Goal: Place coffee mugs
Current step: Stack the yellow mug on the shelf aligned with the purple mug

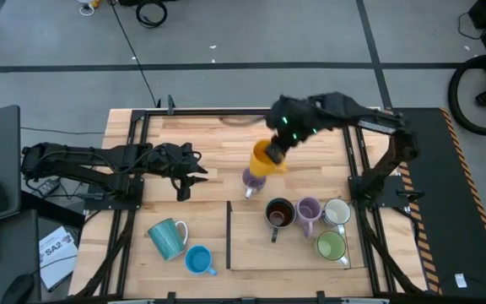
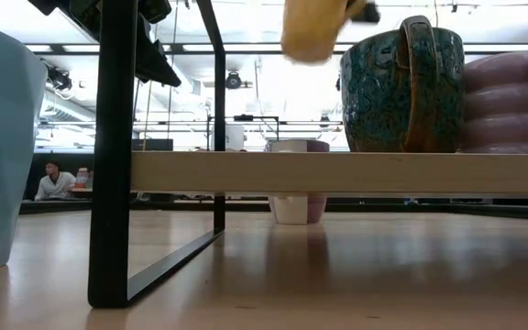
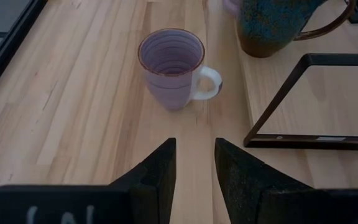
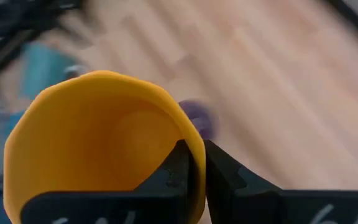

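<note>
Seen from above, the right arm is reaching from the right side of the wooden table (image 1: 184, 139) toward its middle, elbow bent, with the right claw (image 1: 275, 152) hanging above the surface. That claw is clenching the rim of the orange mug (image 1: 265, 157), one finger inside and one outside the wall, and the mug is hanging in the air, clear of the table, just above a purple mug (image 1: 253, 179) that is standing upright on the wood. To the right of a dark divider bar, four more mugs are sitting close together: the dark teal mug with a brown inside (image 1: 279, 213), a second purple mug (image 1: 309, 211), the white mug (image 1: 337, 212) and the green mug (image 1: 331, 246). Nearer the left, the teal mug (image 1: 167, 236) is lying tilted and the bright blue mug (image 1: 197, 259) is standing just beside it. The left arm is lying stretched out low along the left side, its left claw (image 1: 184, 173) pointing toward the centre with the fingers parted around nothing.
</note>
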